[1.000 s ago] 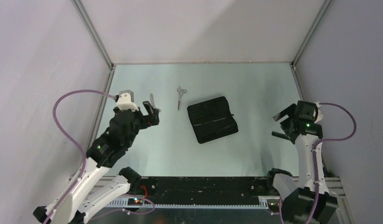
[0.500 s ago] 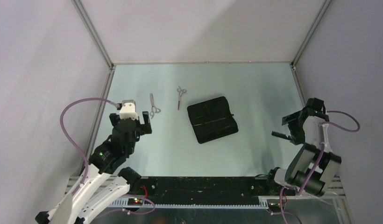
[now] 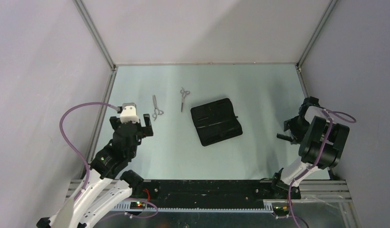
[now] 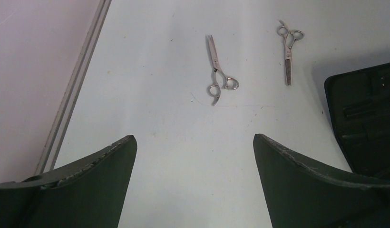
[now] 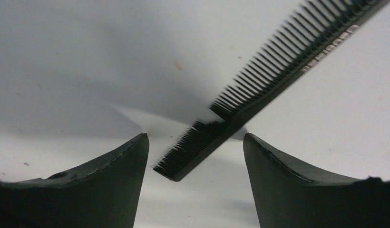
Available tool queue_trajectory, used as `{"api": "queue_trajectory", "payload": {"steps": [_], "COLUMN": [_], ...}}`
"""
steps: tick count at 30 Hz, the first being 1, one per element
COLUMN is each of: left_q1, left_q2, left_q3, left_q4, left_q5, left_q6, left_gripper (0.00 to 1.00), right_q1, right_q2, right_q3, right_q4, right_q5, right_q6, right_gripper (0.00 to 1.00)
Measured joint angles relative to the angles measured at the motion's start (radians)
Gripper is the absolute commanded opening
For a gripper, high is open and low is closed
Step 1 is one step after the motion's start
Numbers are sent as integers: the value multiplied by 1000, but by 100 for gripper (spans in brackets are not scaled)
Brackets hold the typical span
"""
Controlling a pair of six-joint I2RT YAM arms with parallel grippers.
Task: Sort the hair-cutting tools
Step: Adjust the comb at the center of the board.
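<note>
Two silver scissors lie on the table at the left: one (image 3: 157,108) (image 4: 217,73) just ahead of my left gripper, the other (image 3: 184,97) (image 4: 288,54) further right. My left gripper (image 3: 130,122) (image 4: 194,142) is open and empty, a little short of the nearer scissors. A black comb (image 3: 281,137) (image 5: 259,90) lies on the table at the right. My right gripper (image 3: 292,129) (image 5: 195,142) is open, low over the comb's near end, which lies between the fingertips without touching them.
A flat black pouch (image 3: 216,121) (image 4: 364,118) lies open at the table's middle, right of the scissors. Metal frame rails (image 3: 102,121) run along the left and right table edges, and grey walls close the space in.
My left gripper has drawn back from the nearer scissors toward the base. My right arm has folded up, with its gripper staying over the comb.
</note>
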Motion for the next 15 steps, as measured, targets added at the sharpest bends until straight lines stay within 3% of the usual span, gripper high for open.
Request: {"api": "queue_trajectory", "payload": {"steps": [8, 15], "left_q1": [0, 4], "left_q2": [0, -2], "left_q3": [0, 0], "left_q4": [9, 16], "left_q5": [0, 1], "left_q6": [8, 11], "left_gripper": [100, 100], "right_q1": [55, 148], "right_q2": [80, 101], "right_q3": [72, 95], "right_q4": [-19, -16], "right_q5": [22, 38], "right_q6": [10, 14], "right_gripper": [68, 48]}}
